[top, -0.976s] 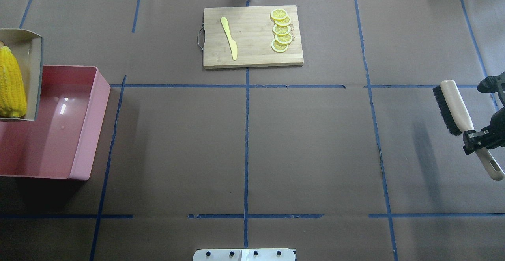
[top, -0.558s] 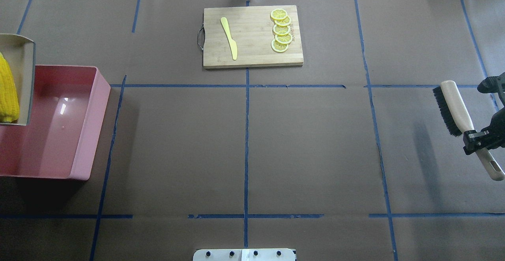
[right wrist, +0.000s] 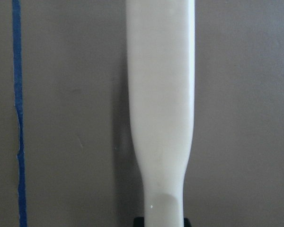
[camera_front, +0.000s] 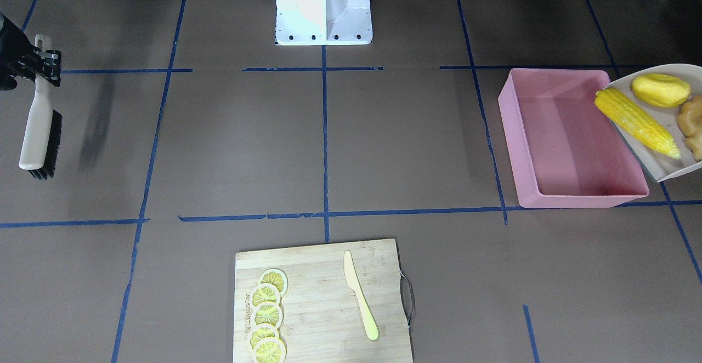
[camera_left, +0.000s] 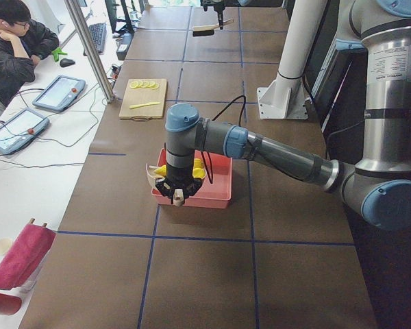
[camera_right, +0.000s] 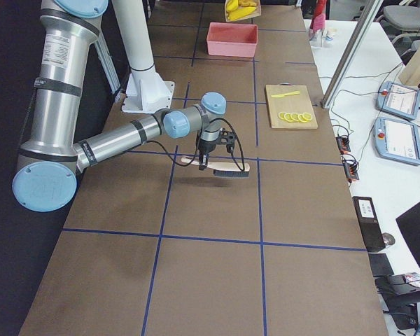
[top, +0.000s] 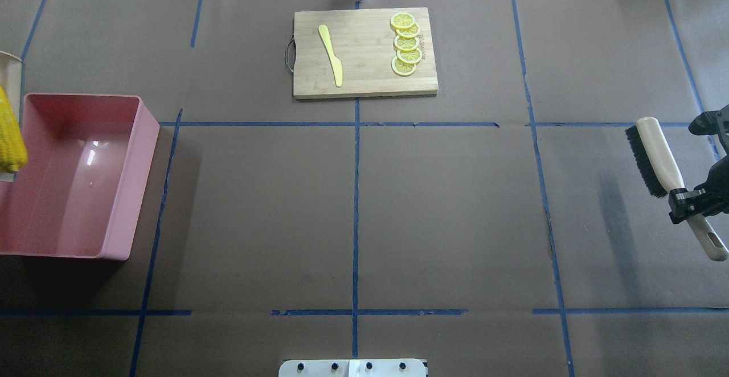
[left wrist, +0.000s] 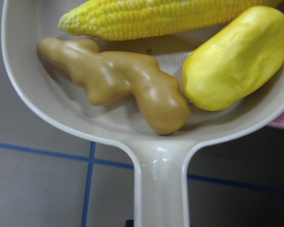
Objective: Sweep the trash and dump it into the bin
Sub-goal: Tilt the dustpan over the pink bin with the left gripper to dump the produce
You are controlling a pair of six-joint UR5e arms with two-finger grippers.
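Note:
My left gripper (camera_left: 177, 194) is shut on the handle of the beige dustpan (left wrist: 161, 165). It holds the pan in the air at the outer side of the pink bin (top: 131, 166), which has nothing in it. The pan's front overlaps the bin's rim (camera_front: 510, 132) in the front view. In the pan lie the corn cob (left wrist: 165, 19), the yellow potato-like lump (left wrist: 234, 59) and the tan ginger root (left wrist: 128, 82). All three show in the front view too: corn (camera_front: 636, 122), lump (camera_front: 661, 90), ginger (camera_front: 692, 124). My right gripper (top: 689, 197) is shut on the brush (top: 655, 149) handle, far right.
A wooden cutting board (top: 364, 81) with lemon slices (top: 405, 44) and a pale yellow knife (top: 331, 55) lies at the table's far middle. The robot's base plate (camera_front: 323, 37) is at the near middle. An operator (camera_left: 14, 34) sits beyond the table.
The dustpan with the corn has moved left, almost out of the overhead view, and has uncovered the bin's far-left part. The right arm and brush have not moved.

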